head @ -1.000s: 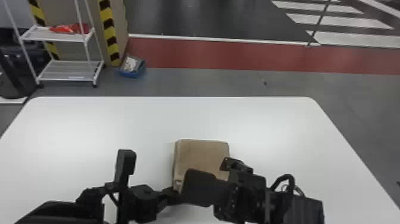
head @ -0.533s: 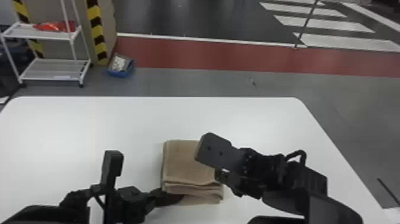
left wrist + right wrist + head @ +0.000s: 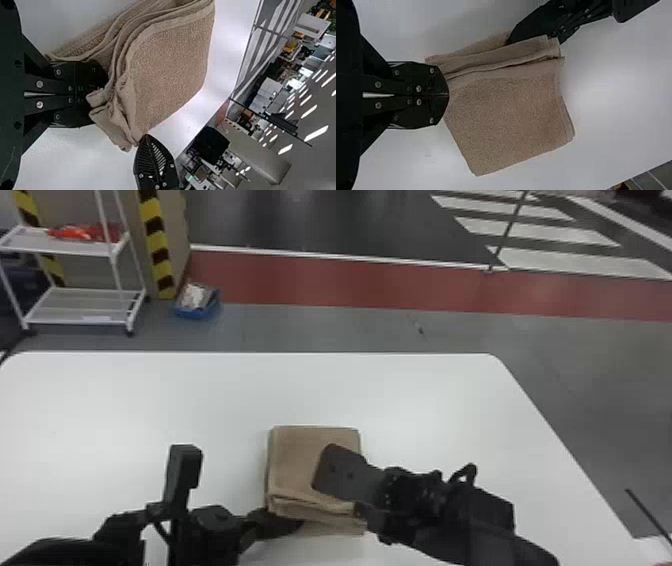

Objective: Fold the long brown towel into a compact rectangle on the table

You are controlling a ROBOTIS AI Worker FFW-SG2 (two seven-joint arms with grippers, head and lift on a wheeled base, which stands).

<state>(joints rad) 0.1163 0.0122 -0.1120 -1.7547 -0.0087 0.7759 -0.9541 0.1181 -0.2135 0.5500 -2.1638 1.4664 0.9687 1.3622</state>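
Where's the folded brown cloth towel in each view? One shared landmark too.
Head view: folded brown cloth towel at lower centre.
Left wrist view: towel just past the black left gripper.
Right wrist view: towel around the centre, beyond the black right gripper.
Shared landmark: white tabletop.

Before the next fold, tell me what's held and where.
The left tool seems to pinch the towel by its near left corner; the right tool, shut, seems to pinch its near right edge.

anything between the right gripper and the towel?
Nothing visible in between: the right gripper is right at the edge of the towel, with its fingers shut. The left gripper is in at the towel's near left corner, off to the side, not between them.
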